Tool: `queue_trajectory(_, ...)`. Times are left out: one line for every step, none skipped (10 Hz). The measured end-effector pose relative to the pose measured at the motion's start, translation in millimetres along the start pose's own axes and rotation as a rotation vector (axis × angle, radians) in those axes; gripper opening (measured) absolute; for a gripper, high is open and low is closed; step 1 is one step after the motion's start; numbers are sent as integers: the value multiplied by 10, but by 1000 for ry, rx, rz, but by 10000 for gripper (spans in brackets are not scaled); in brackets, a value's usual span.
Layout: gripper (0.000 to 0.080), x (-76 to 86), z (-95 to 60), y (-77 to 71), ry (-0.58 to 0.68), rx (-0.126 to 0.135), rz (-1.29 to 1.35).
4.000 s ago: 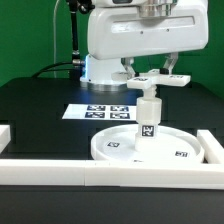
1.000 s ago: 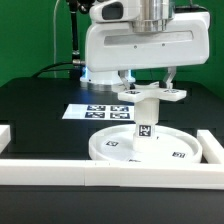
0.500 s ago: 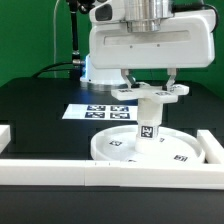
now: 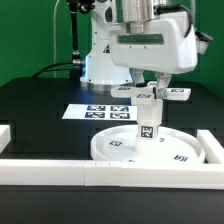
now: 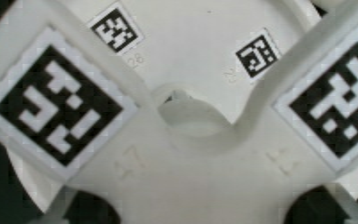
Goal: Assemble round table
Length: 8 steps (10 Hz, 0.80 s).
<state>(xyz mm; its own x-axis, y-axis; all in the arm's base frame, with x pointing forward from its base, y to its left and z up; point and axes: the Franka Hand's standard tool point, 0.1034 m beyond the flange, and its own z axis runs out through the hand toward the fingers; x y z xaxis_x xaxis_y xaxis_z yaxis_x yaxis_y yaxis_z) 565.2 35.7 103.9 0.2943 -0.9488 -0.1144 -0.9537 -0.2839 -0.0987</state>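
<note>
Running along the front edge of the black table [image 4: 40,105], nearest the camera and well in front of the fingers [image 4: 165,82]: long white border rail [image 4: 60,172]. White side rails [image 4: 212,147] sit out past the fingers toward the exterior view's left and right.

Behind the front rail, directly below the fingers, the large white rimmed round plastic disc [image 4: 115,148] lies flat on the table, with black-and-white square tags on its face. The short thick white cylinder leg [image 4: 147,115] stands upright on the disc's middle, straight under the fingers, tag on its side. The flat white cross-shaped foot piece [image 4: 178,95] sits level on top of the leg, its arms sticking out to both sides of the fingers.

The fingers reach down from above and straddle the foot piece's centre. In the wrist view the tagged cross arms fill the frame and the finger edges are blurred, but they are clenched on it.

Behind the fingers, toward the exterior view's left, the thin flat white marker board [image 4: 95,112] lies on the table. Farther back: white robot arm base [image 4: 98,66], green backdrop [image 4: 30,35].
</note>
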Motion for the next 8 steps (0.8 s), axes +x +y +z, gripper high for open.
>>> queue_trajectory(447, 8, 3, 3, -8, 2, 126)
queue_trajectory(447, 14, 7, 5, -16, 5, 244)
queue_trajectory(447, 12, 7, -1, -16, 5, 315)
queue_trajectory(447, 11, 7, -2, -17, 5, 357)
queue_trajectory(447, 12, 7, -1, -24, 6, 443)
queue_trajectory(447, 15, 4, -2, -28, 3, 494)
queue_trajectory(447, 7, 6, -5, -30, 6, 512)
queue_trajectory(547, -13, 10, -10, -37, 7, 524)
